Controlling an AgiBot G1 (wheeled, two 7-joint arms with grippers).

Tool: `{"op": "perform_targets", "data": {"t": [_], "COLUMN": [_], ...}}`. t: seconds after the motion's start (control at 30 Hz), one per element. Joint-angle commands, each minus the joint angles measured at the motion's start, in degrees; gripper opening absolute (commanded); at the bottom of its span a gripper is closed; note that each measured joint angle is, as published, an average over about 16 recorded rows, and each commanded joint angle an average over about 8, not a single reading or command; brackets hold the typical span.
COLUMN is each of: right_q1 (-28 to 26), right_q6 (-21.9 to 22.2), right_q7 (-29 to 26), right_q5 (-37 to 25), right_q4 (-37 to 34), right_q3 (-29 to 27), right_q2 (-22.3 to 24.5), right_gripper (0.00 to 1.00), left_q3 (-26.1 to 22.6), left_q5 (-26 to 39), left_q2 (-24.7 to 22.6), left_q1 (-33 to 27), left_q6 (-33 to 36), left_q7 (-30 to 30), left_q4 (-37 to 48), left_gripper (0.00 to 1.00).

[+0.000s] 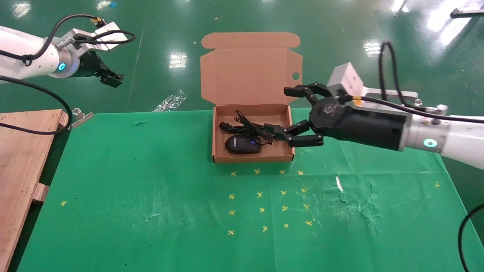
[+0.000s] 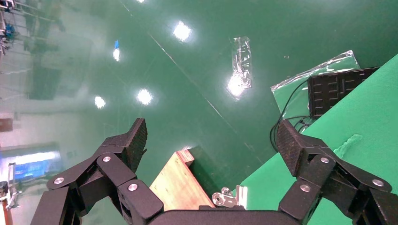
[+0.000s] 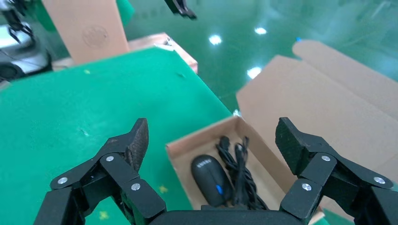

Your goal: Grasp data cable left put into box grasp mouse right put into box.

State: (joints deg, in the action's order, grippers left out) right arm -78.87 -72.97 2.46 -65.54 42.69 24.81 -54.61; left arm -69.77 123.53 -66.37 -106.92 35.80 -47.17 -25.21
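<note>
The brown cardboard box (image 1: 216, 130) stands open on the green table, its lid upright with a round hole in one flap. Inside lie the black mouse (image 1: 242, 144) with a blue wheel mark and, behind it, the coiled black data cable (image 1: 244, 127). Both show in the right wrist view: the mouse (image 3: 209, 179), the cable (image 3: 240, 168), the box (image 3: 187, 140). My right gripper (image 1: 281, 111) is open and empty, held high above the box's right wall. My left gripper (image 1: 111, 79) is open and empty, raised far off to the left over the floor.
A wooden board (image 1: 22, 158) lies along the table's left edge, with a metal clip (image 1: 81, 115) at the table corner. Clear plastic wrap (image 1: 172, 101) lies on the floor behind. Yellow cross marks (image 1: 264, 196) dot the cloth in front of the box.
</note>
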Motion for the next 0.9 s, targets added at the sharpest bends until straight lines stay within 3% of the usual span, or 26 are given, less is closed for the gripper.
{"op": "perform_targets", "data": {"t": [0.03, 0.53, 0.9], "right_q1": [1.1, 9.4, 15.4], "right_q6": [-0.8, -6.9, -11.4], "right_q7": [-0.8, -7.2, -11.8], "right_q5": [1.5, 12.9, 21.1], "right_q4": [2.0, 16.8, 27.6], "right_q3": [-0.6, -4.8, -7.8], "right_q2": [1.3, 10.6, 17.5], "right_gripper": [1.00, 1.00, 1.00], "left_q3": [0.0, 0.4, 8.7], "left_q5": [0.0, -0.6, -13.3], "left_q2": [0.0, 0.2, 5.1], "left_q1": [0.0, 0.4, 7.4], "left_q6": [0.0, 0.4, 8.1], "left_q7": [0.0, 0.3, 5.9], "left_q4": [0.0, -0.4, -7.8], "left_gripper": [1.00, 1.00, 1.00]}}
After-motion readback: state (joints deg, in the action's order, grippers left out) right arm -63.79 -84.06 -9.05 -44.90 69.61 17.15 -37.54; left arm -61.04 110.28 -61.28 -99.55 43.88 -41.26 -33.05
